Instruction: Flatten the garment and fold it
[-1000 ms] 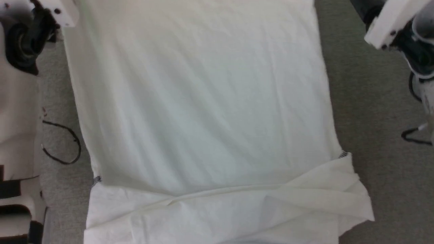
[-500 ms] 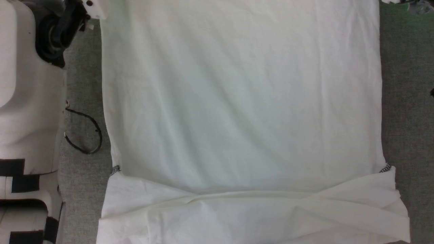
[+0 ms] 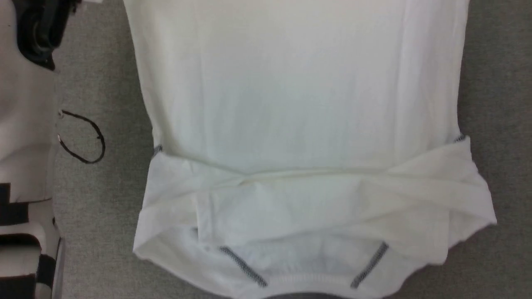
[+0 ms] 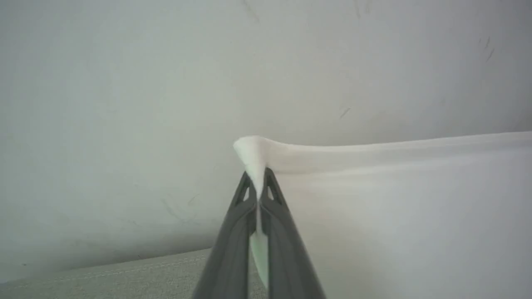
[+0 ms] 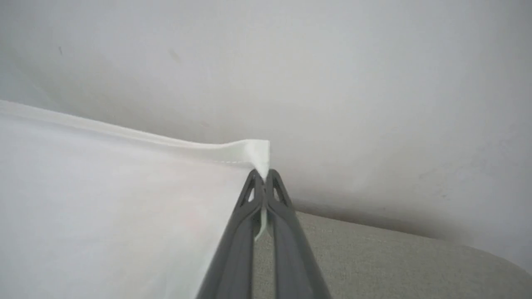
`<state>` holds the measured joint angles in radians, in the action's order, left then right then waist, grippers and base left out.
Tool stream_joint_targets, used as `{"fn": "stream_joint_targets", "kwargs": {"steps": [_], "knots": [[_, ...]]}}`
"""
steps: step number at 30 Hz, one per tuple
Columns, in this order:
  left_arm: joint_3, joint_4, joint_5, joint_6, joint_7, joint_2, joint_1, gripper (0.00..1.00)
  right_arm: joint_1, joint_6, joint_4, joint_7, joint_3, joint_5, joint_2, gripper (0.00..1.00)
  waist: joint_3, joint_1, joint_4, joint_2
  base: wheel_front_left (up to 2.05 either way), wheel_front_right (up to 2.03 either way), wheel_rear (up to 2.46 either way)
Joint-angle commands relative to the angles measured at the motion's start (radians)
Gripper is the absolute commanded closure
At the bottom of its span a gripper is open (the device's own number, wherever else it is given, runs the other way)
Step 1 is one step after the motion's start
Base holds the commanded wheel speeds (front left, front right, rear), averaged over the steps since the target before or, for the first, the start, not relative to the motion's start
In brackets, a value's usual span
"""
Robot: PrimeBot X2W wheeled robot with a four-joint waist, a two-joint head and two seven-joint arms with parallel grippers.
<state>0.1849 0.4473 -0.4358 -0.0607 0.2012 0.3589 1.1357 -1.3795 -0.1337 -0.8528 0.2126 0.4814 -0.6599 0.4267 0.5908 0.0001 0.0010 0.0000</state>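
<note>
The garment [image 3: 299, 104], a big white thin shirt, stretches up the head view over the grey surface. Its near end is doubled over in loose folds, and two grey-and-white stitched seams [image 3: 243, 265] show at the bottom. In the left wrist view my left gripper [image 4: 258, 182] is shut on a pinched corner of the garment [image 4: 374, 199], with white cloth caught between the dark fingers. In the right wrist view my right gripper [image 5: 263, 176] is shut on the opposite corner of the garment [image 5: 124, 199], whose hemmed edge runs off to the left.
Grey fabric surface [image 3: 108, 207] lies on both sides of the shirt. My pale left arm [image 3: 25, 124] and a loop of black cable [image 3: 83, 137] sit at the left of the head view. A pale wall [image 4: 166, 83] rises behind the surface.
The head view has shifted, so the folded near end and the stitched seams now sit higher in it. The right arm has left the head view.
</note>
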Motion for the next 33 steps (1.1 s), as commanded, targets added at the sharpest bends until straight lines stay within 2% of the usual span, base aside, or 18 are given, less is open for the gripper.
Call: {"fn": "stream_joint_targets", "kwargs": {"steps": [1,5,8,15,19,20,24,29,33], "knots": [[-0.011,0.016,0.009,-0.004,-0.041,0.019,0.017,1.00,-0.015,0.003,0.001,-0.047,-0.013,0.005,0.023,1.00,-0.069,-0.0001,-0.024,0.0000,0.00,0.00,0.00],[-0.020,0.023,-0.003,-0.015,-0.099,0.026,-0.026,1.00,0.037,0.003,0.049,-0.105,0.018,-0.004,0.038,1.00,-0.132,-0.0001,-0.035,0.0000,0.00,0.00,0.00],[-0.044,-0.020,-0.030,-0.011,-0.141,0.027,-0.134,1.00,0.136,0.003,0.116,-0.144,0.057,-0.016,0.063,1.00,-0.187,-0.0001,-0.042,0.0000,0.00,0.00,0.00],[-0.108,-0.250,-0.091,0.060,-0.217,0.001,-0.592,1.00,0.473,0.003,0.289,-0.195,0.099,-0.059,0.122,1.00,-0.315,-0.0001,-0.050,0.0000,0.00,0.00,0.00],[-0.127,-0.392,-0.111,0.109,-0.221,-0.022,-0.838,1.00,0.665,0.003,0.367,-0.208,0.070,-0.074,0.141,1.00,-0.360,-0.0001,-0.052,0.0000,0.00,0.00,0.00],[-0.127,-0.392,-0.111,0.109,-0.221,-0.022,-0.838,1.00,0.665,0.003,0.367,-0.208,0.070,-0.074,0.141,1.00,-0.360,-0.0001,-0.052,0.0000,0.00,0.00,0.00],[-0.116,-0.502,-0.111,0.145,-0.195,-0.033,-1.022,1.00,0.842,0.003,0.436,-0.203,0.011,-0.076,0.148,1.00,-0.392,-0.0001,-0.049,0.0000,0.00,0.00,0.00],[-0.097,-0.580,-0.112,0.187,-0.129,-0.034,-1.193,1.00,1.031,0.003,0.532,-0.176,-0.088,-0.053,0.126,1.00,-0.424,-0.0001,-0.056,0.0000,0.00,0.00,0.00],[-0.071,-0.609,-0.133,0.193,-0.082,-0.041,-1.292,1.00,1.178,0.003,0.608,-0.139,-0.190,-0.021,0.086,1.00,-0.446,-0.0001,-0.058,0.0000,0.00,0.00,0.00]]}}
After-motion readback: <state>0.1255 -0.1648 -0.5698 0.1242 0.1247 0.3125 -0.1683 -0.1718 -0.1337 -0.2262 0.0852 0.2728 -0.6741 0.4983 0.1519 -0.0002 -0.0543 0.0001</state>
